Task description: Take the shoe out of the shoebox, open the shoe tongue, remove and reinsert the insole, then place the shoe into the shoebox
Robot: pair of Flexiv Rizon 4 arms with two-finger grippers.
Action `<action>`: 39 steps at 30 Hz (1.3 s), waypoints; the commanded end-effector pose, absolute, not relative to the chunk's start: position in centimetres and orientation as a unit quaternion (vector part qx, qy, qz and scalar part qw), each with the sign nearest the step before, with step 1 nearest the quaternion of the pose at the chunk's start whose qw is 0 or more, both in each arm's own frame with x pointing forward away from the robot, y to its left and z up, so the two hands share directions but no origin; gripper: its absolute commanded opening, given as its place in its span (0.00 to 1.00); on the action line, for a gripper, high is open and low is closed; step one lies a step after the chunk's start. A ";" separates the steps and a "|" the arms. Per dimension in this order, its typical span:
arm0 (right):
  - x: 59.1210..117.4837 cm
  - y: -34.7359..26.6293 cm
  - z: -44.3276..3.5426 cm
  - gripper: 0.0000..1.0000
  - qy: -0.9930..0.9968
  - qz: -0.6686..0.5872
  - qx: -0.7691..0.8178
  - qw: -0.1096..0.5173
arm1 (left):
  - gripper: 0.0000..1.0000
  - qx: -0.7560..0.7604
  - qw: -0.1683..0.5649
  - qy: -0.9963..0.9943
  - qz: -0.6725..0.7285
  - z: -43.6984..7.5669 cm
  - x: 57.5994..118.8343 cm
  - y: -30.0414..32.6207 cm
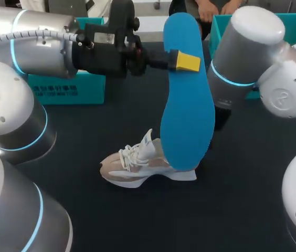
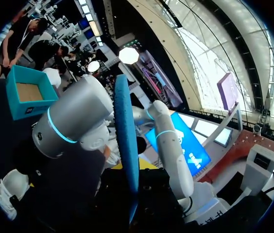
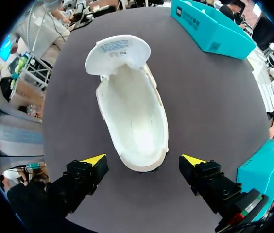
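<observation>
Left gripper (image 1: 182, 61) is pinching the insole (image 1: 187, 110) near its upper end. One yellow tip sits on the near face; the other finger is hidden behind the insole. The insole hangs roughly upright in the air: flat, smooth, bright blue, foot-shaped with rounded ends. In the left wrist view it shows edge-on as a thin blue strip. Its lower end hangs in front of the shoe's heel in the head view; can't tell if they touch.

Right gripper (image 3: 144, 161) is spread wide over the shoe (image 3: 132, 111), yellow tips either side of the heel. Dark desk shows in the gap on each side, so neither finger touches the shoe.

The shoe stands on its sole on the desk (image 1: 242, 205), toe toward the left arm's (image 1: 43, 42) side. It has a cream and beige upper, white laces and a thick pale sole. The tongue (image 3: 117, 52) is folded forward and the mouth is wide open, with a smooth off-white inside.

The desk is dark and matte and shows all round the shoe. A teal shoebox (image 1: 66, 89) sits at the far left and a second teal box (image 1: 295, 26) at the far right, both well apart from the shoe. The right arm (image 1: 242, 58) stands over the heel side.
</observation>
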State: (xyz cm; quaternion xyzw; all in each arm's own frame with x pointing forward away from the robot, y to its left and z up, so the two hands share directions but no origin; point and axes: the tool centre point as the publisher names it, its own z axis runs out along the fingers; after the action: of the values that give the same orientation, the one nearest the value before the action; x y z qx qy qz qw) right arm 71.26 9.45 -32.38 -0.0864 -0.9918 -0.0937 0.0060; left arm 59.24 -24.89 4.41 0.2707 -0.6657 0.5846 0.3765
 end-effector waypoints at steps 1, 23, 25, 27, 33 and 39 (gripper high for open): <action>71.2 9.9 -32.1 1.00 -0.995 -0.046 -0.088 0.008 | 0.00 0.272 0.376 -0.665 0.585 4.3 59.1 -24.9; 72.1 11.5 -30.8 1.00 -0.996 -0.039 -0.084 0.005 | 0.00 0.272 0.376 -0.665 0.585 4.3 59.1 -24.9; 72.6 11.8 -30.4 1.00 -0.995 -0.045 -0.089 -0.007 | 0.00 0.272 0.376 -0.665 0.585 4.3 59.1 -24.9; 73.2 12.0 -30.5 1.00 -0.995 -0.046 -0.089 -0.007 | 0.00 0.272 0.376 -0.665 0.585 4.3 59.1 -24.9; 74.7 13.0 -32.1 1.00 -0.995 -0.048 -0.084 -0.002 | 0.00 0.272 0.376 -0.665 0.585 4.3 59.1 -24.9; 75.2 14.5 -34.4 1.00 -0.996 -0.047 -0.068 0.011 | 0.00 0.272 0.376 -0.665 0.585 4.3 59.1 -24.9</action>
State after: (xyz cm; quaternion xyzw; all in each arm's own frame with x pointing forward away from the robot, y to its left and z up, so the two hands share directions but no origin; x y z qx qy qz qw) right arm 74.40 13.00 -32.33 -0.0688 -0.9961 -0.0561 0.0009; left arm 59.24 -24.89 4.41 0.2708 -0.6657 0.5846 0.3765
